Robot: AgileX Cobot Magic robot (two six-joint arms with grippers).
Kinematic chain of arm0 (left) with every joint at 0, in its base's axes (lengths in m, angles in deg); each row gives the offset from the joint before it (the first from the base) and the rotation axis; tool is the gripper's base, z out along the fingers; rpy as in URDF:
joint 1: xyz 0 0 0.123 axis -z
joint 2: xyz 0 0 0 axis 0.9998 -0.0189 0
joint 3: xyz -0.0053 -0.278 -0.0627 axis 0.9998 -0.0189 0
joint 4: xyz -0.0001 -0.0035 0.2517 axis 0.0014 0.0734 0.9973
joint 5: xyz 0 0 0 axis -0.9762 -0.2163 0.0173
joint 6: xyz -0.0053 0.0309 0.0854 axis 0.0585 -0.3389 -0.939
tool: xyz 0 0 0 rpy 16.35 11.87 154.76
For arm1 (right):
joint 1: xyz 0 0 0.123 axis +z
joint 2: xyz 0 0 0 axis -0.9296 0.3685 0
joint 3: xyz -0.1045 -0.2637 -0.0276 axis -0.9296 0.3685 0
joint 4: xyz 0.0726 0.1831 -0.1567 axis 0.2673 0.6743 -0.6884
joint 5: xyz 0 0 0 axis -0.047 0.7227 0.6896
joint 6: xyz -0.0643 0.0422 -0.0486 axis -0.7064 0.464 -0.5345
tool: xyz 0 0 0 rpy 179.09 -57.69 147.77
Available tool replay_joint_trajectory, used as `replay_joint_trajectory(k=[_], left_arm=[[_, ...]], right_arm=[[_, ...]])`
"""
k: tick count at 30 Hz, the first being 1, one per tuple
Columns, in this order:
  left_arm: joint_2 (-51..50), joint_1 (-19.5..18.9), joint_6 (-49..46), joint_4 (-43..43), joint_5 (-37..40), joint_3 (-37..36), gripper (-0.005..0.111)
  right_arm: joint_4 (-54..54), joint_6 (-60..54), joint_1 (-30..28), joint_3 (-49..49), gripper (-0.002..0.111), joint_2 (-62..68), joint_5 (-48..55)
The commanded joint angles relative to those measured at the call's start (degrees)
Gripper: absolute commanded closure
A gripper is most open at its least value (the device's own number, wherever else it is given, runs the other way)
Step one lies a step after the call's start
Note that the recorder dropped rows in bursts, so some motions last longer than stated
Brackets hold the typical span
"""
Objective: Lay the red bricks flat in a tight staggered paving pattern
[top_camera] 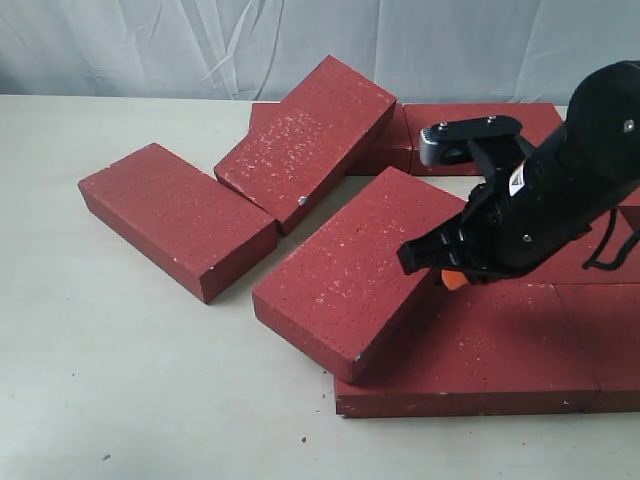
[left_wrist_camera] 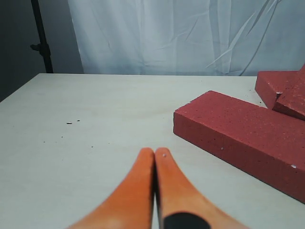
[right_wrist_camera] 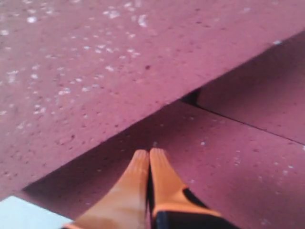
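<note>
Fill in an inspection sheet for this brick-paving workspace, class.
surface: pale table.
job's things: red bricks laid flat at right; near tilted brick and far tilted brick lean on others; loose brick flat at left.
clutter: a few dark specks.
grippers: left gripper shut, empty, over the table; right gripper shut, empty, beside the near tilted brick.
cables: thin black lead on the right arm.
surroundings: white curtain; dark stand.

left end effector (left_wrist_camera: 155, 152): fingers pressed together | right end effector (right_wrist_camera: 149, 153): likewise closed (tilted downward)
</note>
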Motion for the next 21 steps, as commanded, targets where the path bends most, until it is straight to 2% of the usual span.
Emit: replay_joint_trajectory(k=[1, 9, 13, 16, 21], left_arm=[[0.3, 0.3, 0.1, 0.0, -0.7, -0.2, 0.107], [0.3, 0.3, 0.1, 0.0, -0.7, -0.2, 0.107], [0.3, 0.3, 0.1, 0.0, -0.7, -0.2, 0.107], [0.3, 0.3, 0.1, 0.0, -0.7, -0.2, 0.107], [0.3, 0.3, 0.1, 0.0, -0.7, -0.2, 0.107]], right_arm=[[-7.7, 6.8, 0.1, -0.4, 0.109, 0.1, 0.9], [-5.6, 6.9, 0.1, -0.4, 0.109, 5.0, -1.0], [0.5, 6.6, 0.3, -0.6, 0.109, 8.1, -7.6], [2.2, 6.5, 1.8, -0.7, 0.109, 9.4, -13.0], [3.4, 6.5, 5.3, -4.4, 0.109, 12.8, -15.2]])
